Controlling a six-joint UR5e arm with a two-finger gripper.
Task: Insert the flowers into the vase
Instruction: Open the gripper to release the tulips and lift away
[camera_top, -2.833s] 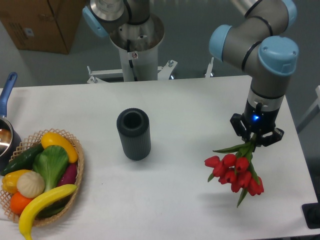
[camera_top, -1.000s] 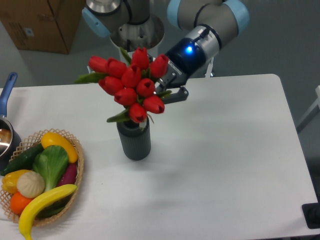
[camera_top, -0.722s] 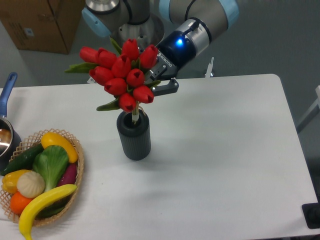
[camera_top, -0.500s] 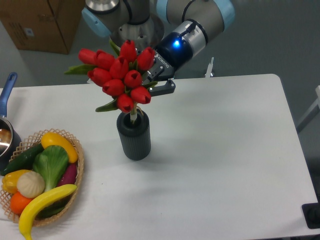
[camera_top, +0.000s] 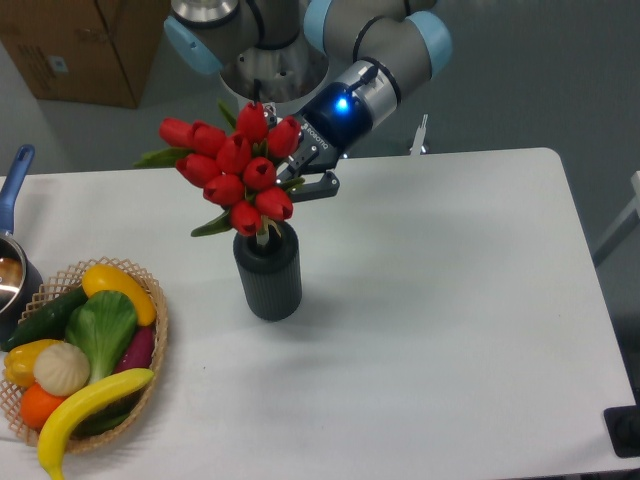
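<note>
The gripper (camera_top: 303, 172) is clamping the flowers (camera_top: 233, 173) by their stems, tilted over the vase (camera_top: 268, 272). The stem ends are dipping into the vase's mouth, buds leaning left above it. A basket (camera_top: 150, 345) is sitting well left.

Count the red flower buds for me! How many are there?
10 that I can see, all bunched in the flowers just above the vase, next to the gripper. More buds may be hidden behind the front ones.
</note>
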